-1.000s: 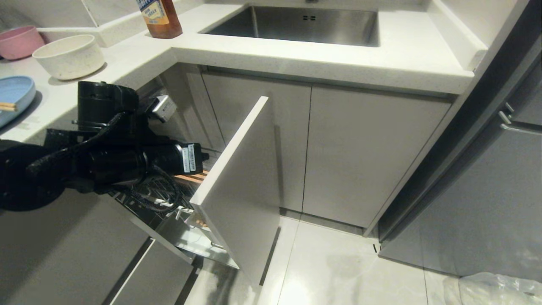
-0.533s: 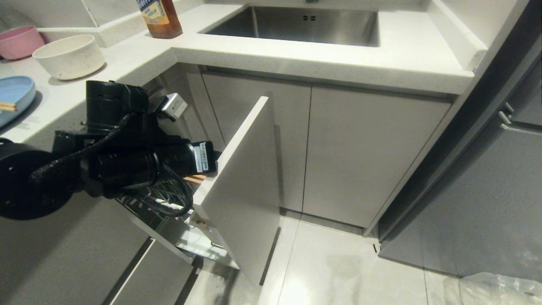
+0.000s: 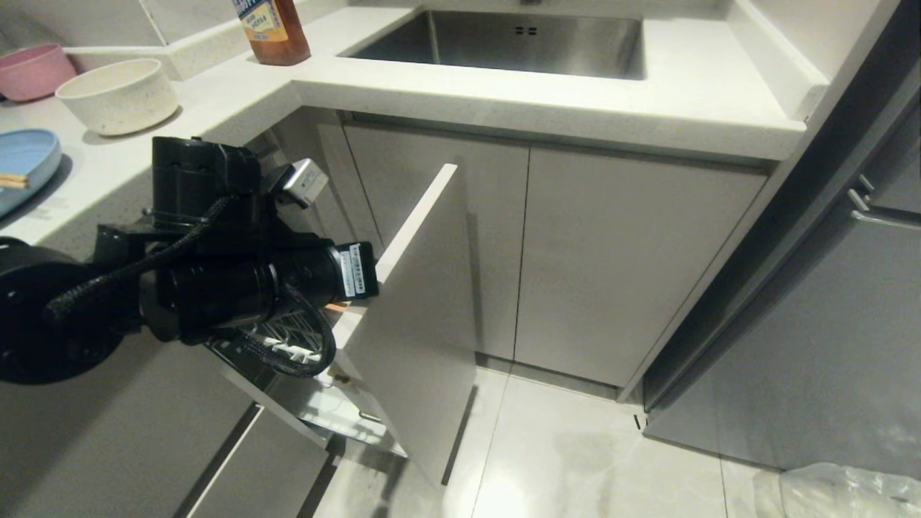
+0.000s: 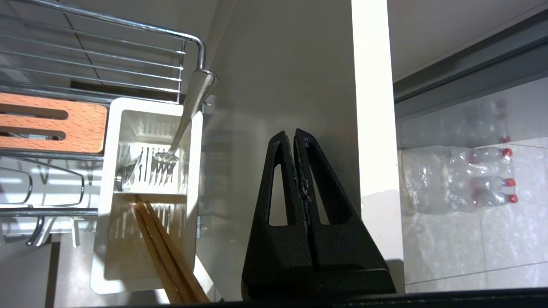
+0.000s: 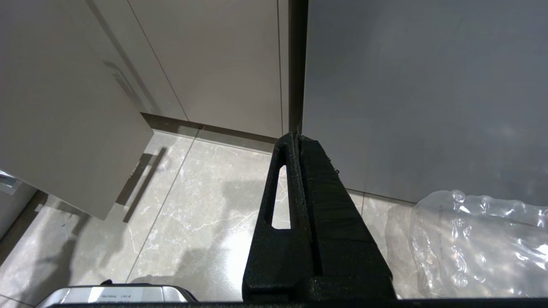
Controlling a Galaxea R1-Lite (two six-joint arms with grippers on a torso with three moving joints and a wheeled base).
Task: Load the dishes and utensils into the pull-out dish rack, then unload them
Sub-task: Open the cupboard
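The left gripper [image 4: 295,133], fingers pressed together and empty, hangs inside the pull-out dish rack [image 4: 128,55] beside the drawer front [image 4: 370,128]. Just beside it, the white utensil cup [image 4: 112,179] holds one fork [image 4: 188,115] and two chopsticks [image 4: 167,252]. One cream bowl [image 3: 117,93] and one blue plate [image 3: 25,155] sit at the counter's left edge. The right gripper [image 5: 295,139], closed, hangs above the floor.

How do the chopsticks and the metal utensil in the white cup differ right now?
The chopsticks are pale wood, a pair of straight sticks; the metal utensil is shiny and single. The chopsticks sit in one compartment of the white cup, the metal utensil in the other, its handle leaning over the cup's rim against the wire rack. Both stand tilted in the cup, untouched by the shut left gripper.
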